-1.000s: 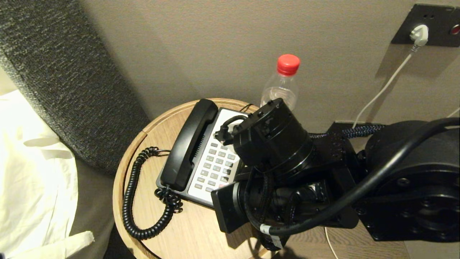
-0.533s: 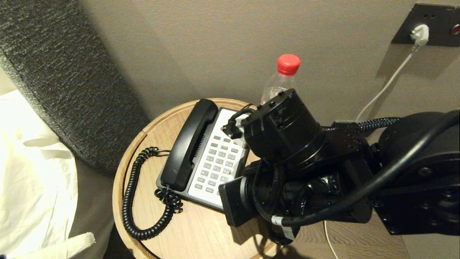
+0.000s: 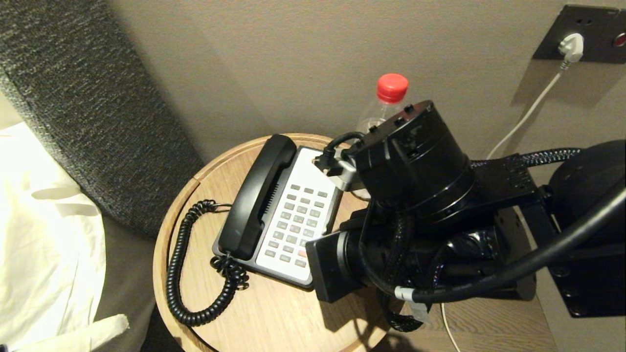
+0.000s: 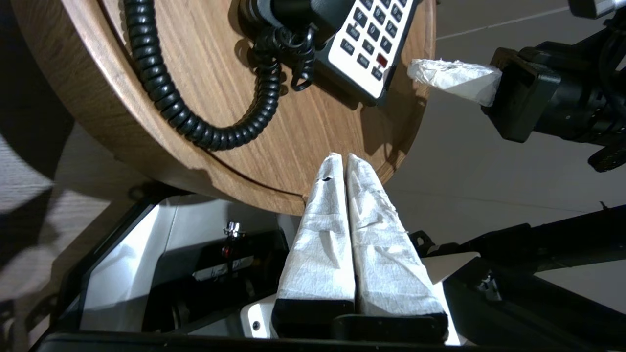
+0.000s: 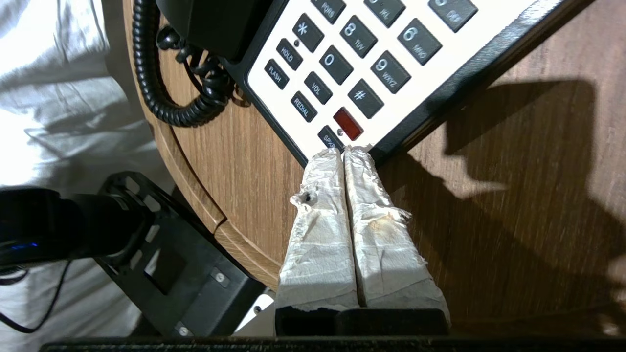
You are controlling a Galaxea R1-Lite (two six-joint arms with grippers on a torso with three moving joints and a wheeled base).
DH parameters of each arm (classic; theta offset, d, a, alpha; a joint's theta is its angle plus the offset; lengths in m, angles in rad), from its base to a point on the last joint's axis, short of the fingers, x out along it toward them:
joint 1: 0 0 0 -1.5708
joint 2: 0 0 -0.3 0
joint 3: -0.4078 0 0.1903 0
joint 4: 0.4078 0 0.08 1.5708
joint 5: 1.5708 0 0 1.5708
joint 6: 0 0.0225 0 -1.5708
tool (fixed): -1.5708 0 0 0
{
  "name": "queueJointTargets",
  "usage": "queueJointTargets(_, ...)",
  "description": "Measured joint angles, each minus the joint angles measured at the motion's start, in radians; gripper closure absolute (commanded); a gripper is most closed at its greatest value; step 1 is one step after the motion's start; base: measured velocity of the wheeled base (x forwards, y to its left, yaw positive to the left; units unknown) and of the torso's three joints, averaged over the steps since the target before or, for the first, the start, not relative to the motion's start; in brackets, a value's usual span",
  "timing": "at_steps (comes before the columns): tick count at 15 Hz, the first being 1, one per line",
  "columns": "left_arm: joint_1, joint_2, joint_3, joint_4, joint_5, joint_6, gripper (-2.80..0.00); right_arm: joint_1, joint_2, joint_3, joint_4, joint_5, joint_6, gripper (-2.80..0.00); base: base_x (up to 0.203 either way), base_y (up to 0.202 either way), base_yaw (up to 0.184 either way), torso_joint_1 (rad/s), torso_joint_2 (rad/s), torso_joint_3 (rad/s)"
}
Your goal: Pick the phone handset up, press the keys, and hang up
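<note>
Right gripper (image 5: 345, 151) is pressed shut, wrapped tips together, holding nothing. In its wrist view the tips sit over the near corner of the phone base (image 5: 440, 83), just below the red button (image 5: 348, 123) and the bottom row of keys (image 5: 359, 58). I cannot tell whether they touch the faceplate or hang just above it.

Handset (image 3: 258, 195) lies in its cradle on the base's left side, cord (image 3: 182, 264) looping over the table (image 3: 274, 318) toward me. In the head view the right arm (image 3: 415, 205) covers the base's right edge; a bottle (image 3: 386, 105) stands behind it by the wall.

Left gripper (image 4: 346, 164) is also shut and empty, low off the table's near edge, well apart from the phone.

My reading: handset is down and the right tips are at the keypad's edge, so I cannot say which step this is: about to press, or done and clearing off.

If pressing is the step in hand, notes for doing it well:
- Closed tips make one blunt point, wider than a key. Centre it on one key, not the gap.
- Come down square to the sloped faceplate; a slanted push could slide the base across the wood.
- Press lightly, then lift clear before shifting to the next key.
- Keep the wrist clear of the bottle and the handset.
</note>
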Motion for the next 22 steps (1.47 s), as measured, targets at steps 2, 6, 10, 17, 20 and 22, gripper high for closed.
queueJointTargets(2, 0.0, 0.001, -0.013, -0.001, 0.01, -0.001, 0.0, 0.0, -0.021, 0.004, 0.002, -0.001, 0.027, 0.0, 0.0, 0.0, 0.0, 0.0, 0.0, 0.0)
queueJointTargets(6, 0.044, 0.004, -0.005, 0.002, 0.04, 0.005, 0.0, -0.001, -0.09, 0.038, 0.003, -0.022, 0.059, 0.0, 0.0, 0.0, 0.0, 0.0, 0.0, 0.0)
queueJointTargets(10, 0.14, 0.004, -0.001, 0.0, 0.12, 0.121, 0.0, -0.029, -0.228, 0.141, 0.0, -0.041, 0.075, 0.0, 0.0, 0.0, 0.0, 0.0, 0.0, 0.0)
queueJointTargets(17, 0.324, -0.073, -0.002, 0.003, 0.197, 0.185, 0.0, -0.139, -0.427, 0.228, 0.004, -0.049, 0.111, 0.0, 0.0, 0.0, 0.0, 0.0, 0.0, 0.0)
queueJointTargets(20, 0.475, -0.152, 0.059, 0.013, 0.219, 0.203, 0.0, -0.213, -0.528, 0.3, 0.0, -0.045, 0.116, 0.0, 0.0, 0.0, 0.0, 0.0, 0.0, 0.0)
queueJointTargets(22, 0.53, -0.213, 0.104, 0.019, 0.201, 0.246, 0.0, -0.28, -0.589, 0.331, -0.005, -0.041, 0.125, 0.0, 0.0, 0.0, 0.0, 0.0, 0.0, 0.0)
